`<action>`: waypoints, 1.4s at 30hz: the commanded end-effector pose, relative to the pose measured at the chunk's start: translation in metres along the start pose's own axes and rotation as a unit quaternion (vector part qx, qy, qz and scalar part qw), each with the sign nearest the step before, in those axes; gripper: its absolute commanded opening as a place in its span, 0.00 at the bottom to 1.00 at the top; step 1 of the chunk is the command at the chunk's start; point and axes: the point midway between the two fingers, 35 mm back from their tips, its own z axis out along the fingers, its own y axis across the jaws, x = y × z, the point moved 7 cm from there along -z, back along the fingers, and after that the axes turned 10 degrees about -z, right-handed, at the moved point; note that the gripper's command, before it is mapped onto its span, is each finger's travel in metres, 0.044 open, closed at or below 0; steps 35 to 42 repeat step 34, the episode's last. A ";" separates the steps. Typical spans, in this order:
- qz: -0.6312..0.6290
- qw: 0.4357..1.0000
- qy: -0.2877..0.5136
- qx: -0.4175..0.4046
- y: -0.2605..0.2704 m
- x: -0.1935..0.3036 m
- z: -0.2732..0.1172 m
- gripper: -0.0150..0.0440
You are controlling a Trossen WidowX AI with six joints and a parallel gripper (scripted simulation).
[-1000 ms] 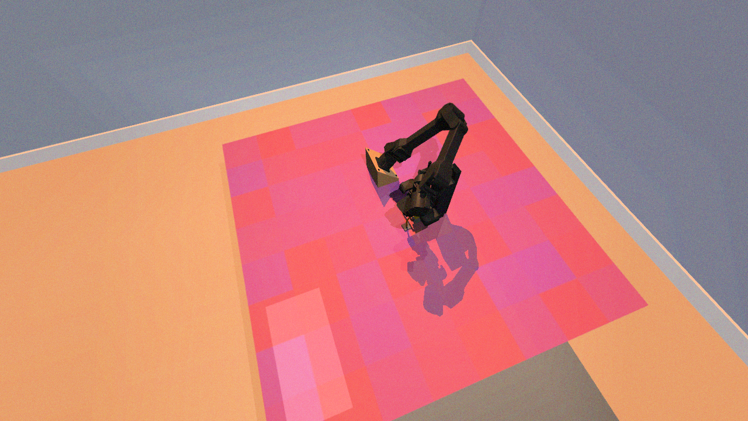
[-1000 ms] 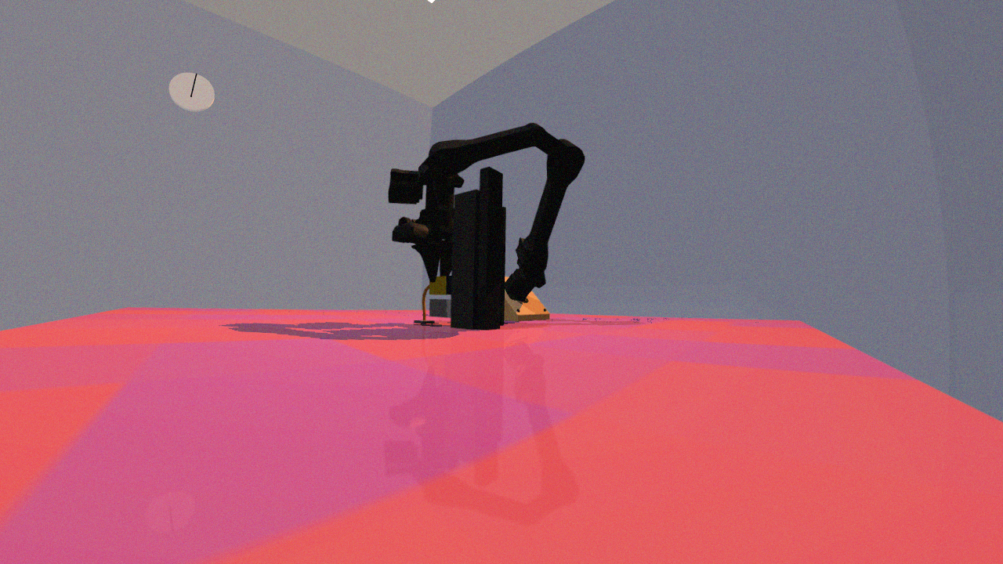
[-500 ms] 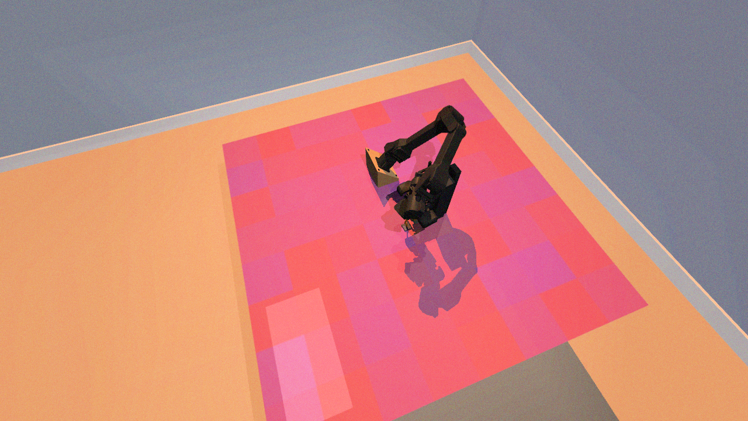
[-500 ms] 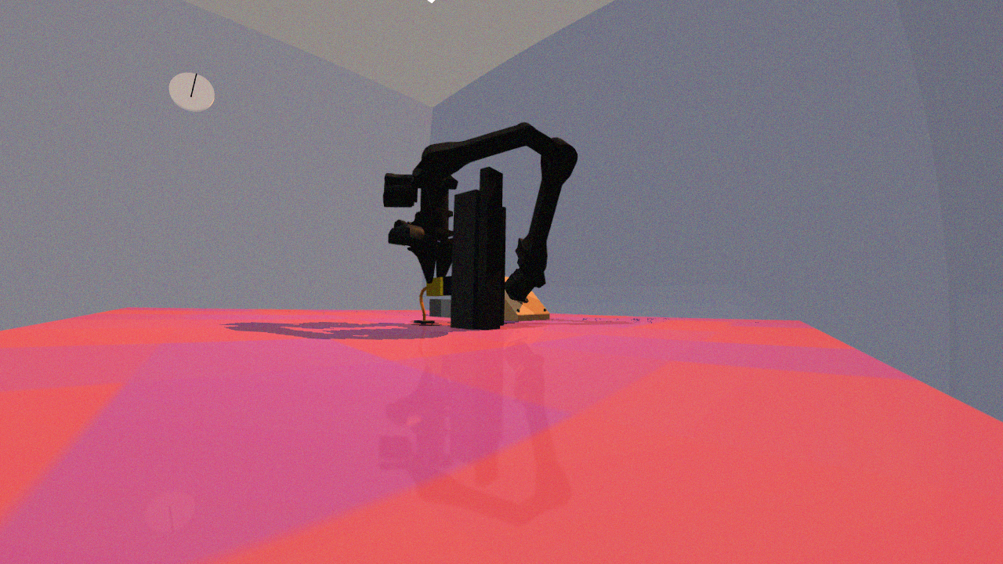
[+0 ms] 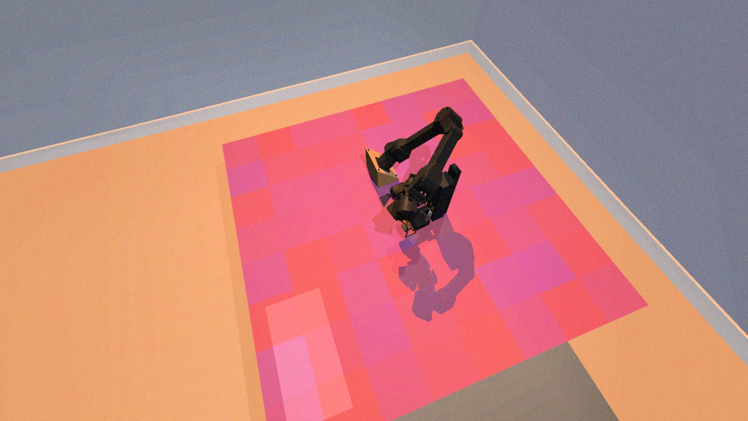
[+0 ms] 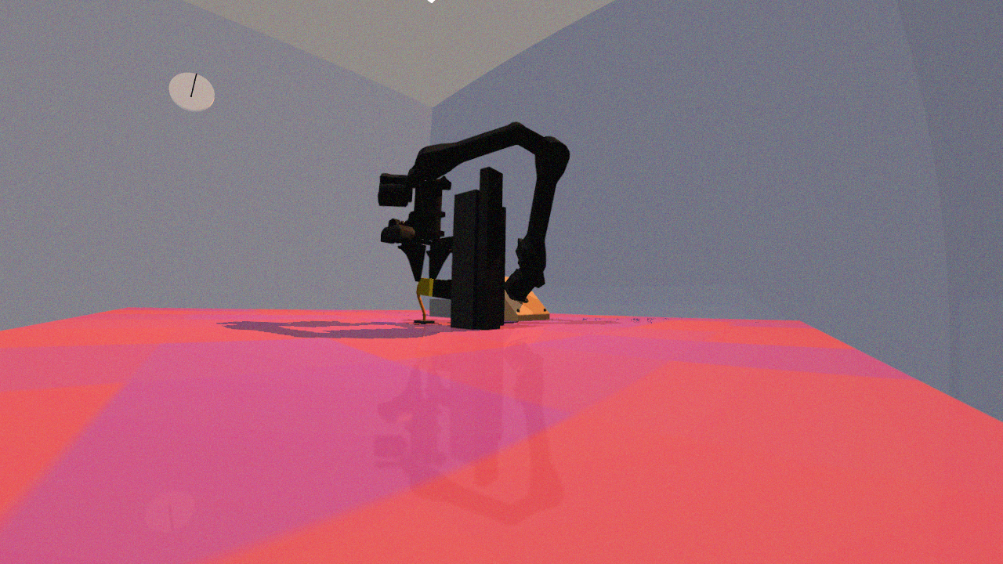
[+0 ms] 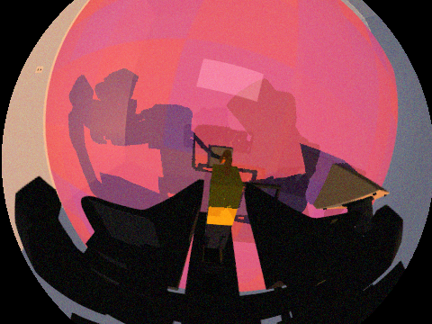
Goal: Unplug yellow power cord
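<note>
The black parallel-jaw gripper hangs with its fingers parted, pinching nothing. The yellow plug sits loose between them (pink gaps on both sides), just above the grey power strip.

I see the yellow plug upright just above the grey power strip. Its thin cord drops in a curve to the pink mat. Whether the plug touches the strip, I cannot tell.
</note>
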 end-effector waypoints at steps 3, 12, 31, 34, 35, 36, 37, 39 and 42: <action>-0.001 1.000 -0.002 0.000 0.000 0.002 0.000 0.83; -0.001 1.000 -0.004 0.000 -0.010 -0.054 -0.012 1.00; -0.001 1.000 -0.004 0.000 -0.010 -0.057 -0.012 1.00; -0.001 1.000 -0.004 0.000 -0.010 -0.057 -0.012 1.00; -0.001 1.000 -0.004 0.000 -0.010 -0.057 -0.012 1.00; -0.001 1.000 -0.004 0.000 -0.010 -0.057 -0.012 1.00; -0.001 1.000 -0.004 0.000 -0.010 -0.057 -0.012 1.00; -0.001 1.000 -0.004 0.000 -0.010 -0.057 -0.012 1.00; -0.001 1.000 -0.004 0.000 -0.010 -0.057 -0.012 1.00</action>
